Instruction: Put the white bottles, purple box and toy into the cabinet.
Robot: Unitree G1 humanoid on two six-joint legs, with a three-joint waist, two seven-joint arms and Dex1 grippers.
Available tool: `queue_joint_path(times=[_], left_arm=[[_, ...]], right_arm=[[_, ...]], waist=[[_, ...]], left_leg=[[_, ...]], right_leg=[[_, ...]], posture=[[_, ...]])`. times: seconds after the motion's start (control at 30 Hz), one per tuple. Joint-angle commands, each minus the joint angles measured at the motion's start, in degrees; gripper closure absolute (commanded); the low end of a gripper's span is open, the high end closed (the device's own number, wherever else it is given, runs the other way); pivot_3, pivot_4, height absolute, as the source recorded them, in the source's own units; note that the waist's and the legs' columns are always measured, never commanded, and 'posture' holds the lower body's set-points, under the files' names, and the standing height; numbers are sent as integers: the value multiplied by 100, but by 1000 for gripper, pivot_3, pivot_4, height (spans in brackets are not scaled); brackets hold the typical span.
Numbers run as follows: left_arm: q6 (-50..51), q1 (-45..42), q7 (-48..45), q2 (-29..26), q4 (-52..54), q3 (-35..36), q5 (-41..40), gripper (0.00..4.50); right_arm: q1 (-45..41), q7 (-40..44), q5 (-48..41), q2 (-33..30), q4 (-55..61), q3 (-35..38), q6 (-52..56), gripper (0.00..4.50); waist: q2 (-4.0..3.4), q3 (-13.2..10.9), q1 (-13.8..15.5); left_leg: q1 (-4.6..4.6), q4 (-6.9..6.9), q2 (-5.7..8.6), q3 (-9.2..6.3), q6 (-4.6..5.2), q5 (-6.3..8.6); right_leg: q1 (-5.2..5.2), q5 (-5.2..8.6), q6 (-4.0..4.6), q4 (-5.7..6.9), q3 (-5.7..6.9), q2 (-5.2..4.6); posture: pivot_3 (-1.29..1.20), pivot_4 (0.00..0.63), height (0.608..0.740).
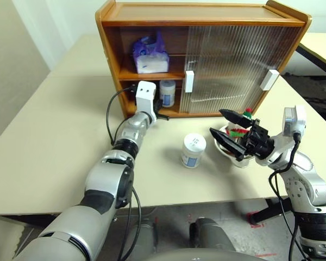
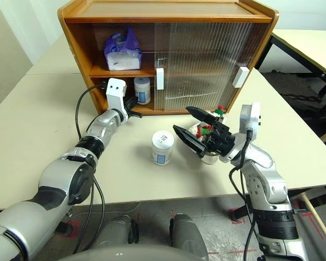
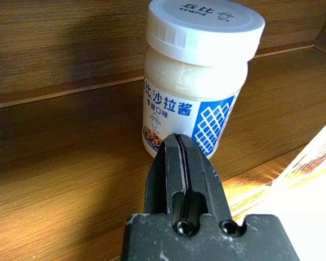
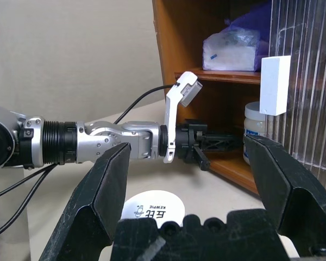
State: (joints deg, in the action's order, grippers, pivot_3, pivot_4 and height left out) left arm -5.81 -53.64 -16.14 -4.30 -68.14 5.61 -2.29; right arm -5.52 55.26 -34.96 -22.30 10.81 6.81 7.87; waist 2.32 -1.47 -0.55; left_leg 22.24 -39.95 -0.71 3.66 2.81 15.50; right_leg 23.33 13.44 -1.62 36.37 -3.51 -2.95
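My left claw (image 3: 180, 163) pinched shut, empty, just before the shelved bottle (image 3: 198, 81); right claw (image 1: 231, 132) wide open, empty, half-hiding the toy (image 1: 245, 116).

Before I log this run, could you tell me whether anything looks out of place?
Nothing is spilled or damaged. The fluffy white plush toy sits in a shiny metal bowl, partly hidden behind the open right pincer.

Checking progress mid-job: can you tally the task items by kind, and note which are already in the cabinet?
White bottles: 2, one on the cabinet's bottom shelf, one on the table.
Purple box: 1, on the upper shelf.
Toy: 1, in a bowl on the table.
Total: 4, with 2 inside.
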Motion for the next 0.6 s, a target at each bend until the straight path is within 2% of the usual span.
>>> queue_joint_path(times=[0.03, 0.6], left_arm=[[-76, 33, 91, -102, 56, 32, 12, 4452], [-58, -397, 400, -109, -338, 19, 92, 4452]], right_arm=[[-27, 10, 48, 3, -63, -54, -78, 0], [11, -144, 29, -13, 169, -11, 10, 0]], waist=[[0, 0, -2], [0, 0, -11]], left_leg=[[-1, 0, 0, 0, -1, 0], [-1, -1, 0, 3, -1, 1]], right_leg=[[0, 0, 0, 0, 0, 0], [0, -3, -4, -2, 0, -1]], posture=[[5, 0, 740], [-36, 0, 740]])
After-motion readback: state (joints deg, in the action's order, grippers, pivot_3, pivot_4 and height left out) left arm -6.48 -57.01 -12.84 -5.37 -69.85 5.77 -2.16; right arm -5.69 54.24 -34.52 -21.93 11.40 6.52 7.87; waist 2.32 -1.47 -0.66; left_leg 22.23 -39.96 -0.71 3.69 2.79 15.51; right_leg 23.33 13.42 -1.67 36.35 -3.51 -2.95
